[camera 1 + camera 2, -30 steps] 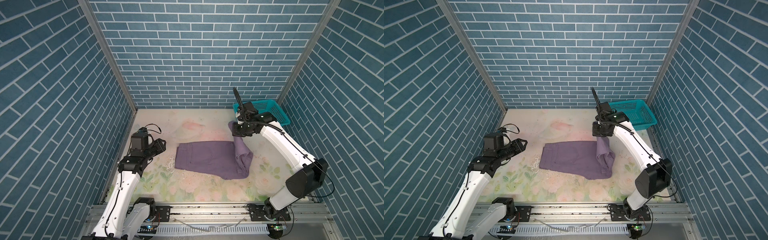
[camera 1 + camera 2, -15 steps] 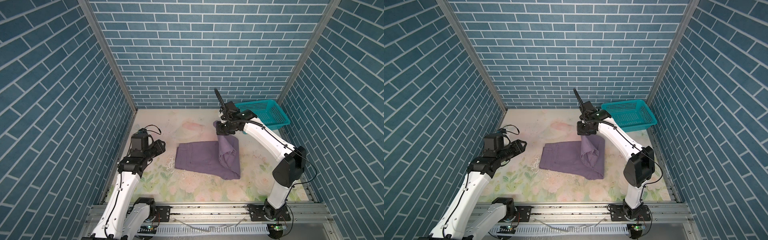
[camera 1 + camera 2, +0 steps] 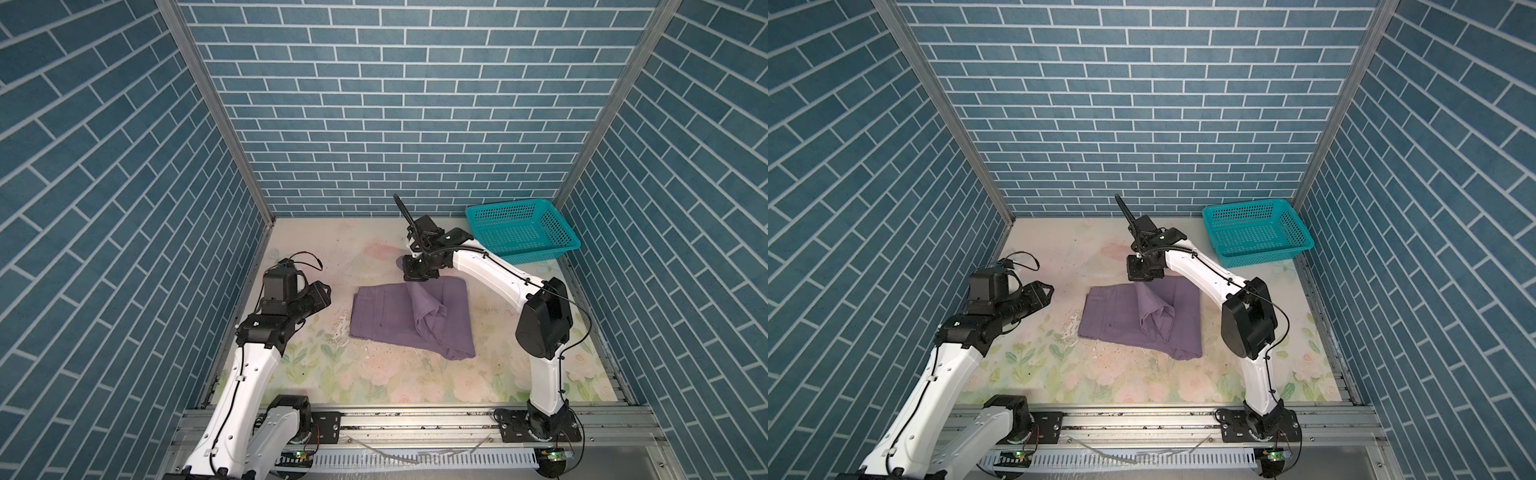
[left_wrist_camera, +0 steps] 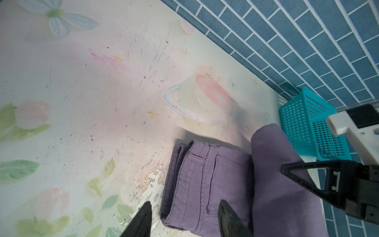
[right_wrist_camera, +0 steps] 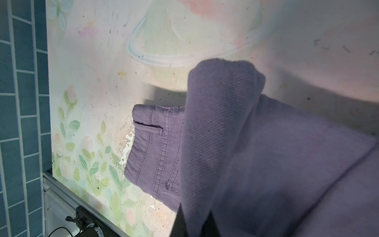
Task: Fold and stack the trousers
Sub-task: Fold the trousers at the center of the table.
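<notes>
The muted-purple trousers [image 3: 386, 311] [image 3: 1113, 311] lie partly folded on the flowered table in both top views, waistband end to the left. My right gripper [image 3: 419, 276] [image 3: 1144, 274] is shut on the leg end of the trousers [image 5: 221, 143] and holds it lifted above the middle of the cloth, which drapes down in a fold. My left gripper [image 3: 322, 295] [image 3: 1042, 291] hovers open to the left of the waistband; its fingertips [image 4: 146, 213] frame the waistband corner [image 4: 184, 184] from above without touching it.
A teal perforated basket [image 3: 521, 235] [image 3: 1256, 237] [image 4: 303, 127] stands at the back right corner against the brick wall. Brick walls close in three sides. A metal rail [image 3: 415, 419] runs along the table's front edge.
My right gripper has carried the lifted leg end leftward over the trousers, from near the basket to above the middle. The left arm has stayed still.
</notes>
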Robot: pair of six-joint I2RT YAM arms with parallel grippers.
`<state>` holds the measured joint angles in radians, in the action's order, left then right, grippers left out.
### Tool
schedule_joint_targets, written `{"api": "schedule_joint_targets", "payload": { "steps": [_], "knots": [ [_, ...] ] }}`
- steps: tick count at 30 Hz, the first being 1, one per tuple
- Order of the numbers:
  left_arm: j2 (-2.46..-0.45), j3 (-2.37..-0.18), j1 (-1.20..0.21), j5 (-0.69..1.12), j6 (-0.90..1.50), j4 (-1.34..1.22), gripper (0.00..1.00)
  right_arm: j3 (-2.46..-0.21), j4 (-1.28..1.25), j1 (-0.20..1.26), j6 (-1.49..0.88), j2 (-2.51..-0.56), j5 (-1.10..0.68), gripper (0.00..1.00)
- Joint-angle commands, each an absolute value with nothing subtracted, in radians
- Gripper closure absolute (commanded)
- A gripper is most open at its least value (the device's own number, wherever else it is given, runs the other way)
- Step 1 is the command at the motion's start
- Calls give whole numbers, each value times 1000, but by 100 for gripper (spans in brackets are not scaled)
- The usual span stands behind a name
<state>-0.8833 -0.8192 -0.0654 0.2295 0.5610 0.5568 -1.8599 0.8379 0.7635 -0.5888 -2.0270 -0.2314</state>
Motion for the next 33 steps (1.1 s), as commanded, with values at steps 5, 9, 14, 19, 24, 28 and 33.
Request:
{"api": "schedule_joint_targets", "payload": {
  "steps": [5,9,14,19,24,28,33],
  "knots": [
    [-897,-796,-60,260,572,539,46,-1920,751,782,-656,-2067,-318,100],
    [-909,-779,-60,284,584,511,46,-1933,707,798,-648,-2086,-393,93],
    [-934,-770,-61,313,595,484,37,-1933,654,807,-621,-2093,-489,68],
    [-986,-747,-63,370,619,439,26,-1874,571,804,-574,-2034,-547,62],
    [-1037,-718,-106,400,632,384,27,-1740,599,775,-480,-1901,-433,65],
    [-1101,-748,-213,336,620,370,35,-1521,549,701,-487,-1755,-389,73],
    [-1249,-785,-314,329,629,270,44,-1222,447,571,-564,-1571,-403,83]
  ]
}}
